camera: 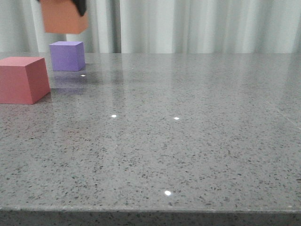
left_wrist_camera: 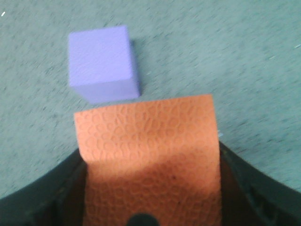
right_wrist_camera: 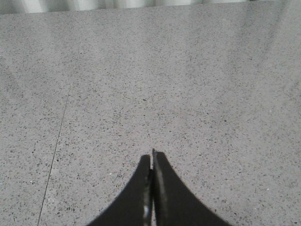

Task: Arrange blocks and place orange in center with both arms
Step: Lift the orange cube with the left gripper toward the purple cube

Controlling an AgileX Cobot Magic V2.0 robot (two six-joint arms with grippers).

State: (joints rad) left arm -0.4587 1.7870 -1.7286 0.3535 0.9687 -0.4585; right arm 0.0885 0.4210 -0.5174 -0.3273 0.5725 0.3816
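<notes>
A grey speckled stone desk [camera: 188, 141] fronts pale curtains. Near its far-left corner, the left gripper [left_wrist_camera: 150, 188] pinches the matte orange foam cube [left_wrist_camera: 148, 160] aloft above the purple cube [camera: 67, 55]; red-pink cube [camera: 22, 79] nearer. Right gripper [right_wrist_camera: 152, 162] fingers pressed together, empty. Carrying step; next, lower orange between them.

Table [camera: 197, 141]: grey speckled stone-like surface, polished and glossy; it reflects small points of light and the dim shapes of things above it. A thin straight seam line crosses it in the right wrist view.

Orange cube [left_wrist_camera: 148, 160]: matt, foam-like; its upper face carries a fine embossed pebbled texture, like cracked scales. No shine.

Purple cube [left_wrist_camera: 101, 61]: matt, foam-like, with a faint fine grain on the faces.

Red-pink cube [camera: 22, 79]: matt, no gloss; texture too fine to tell in the front view.

Left gripper [left_wrist_camera: 149, 214] and right gripper [right_wrist_camera: 152, 188]: black, dull finish, looks like plastic.

Curtain [camera: 202, 26]: pale cloth hanging in soft folds.
</notes>
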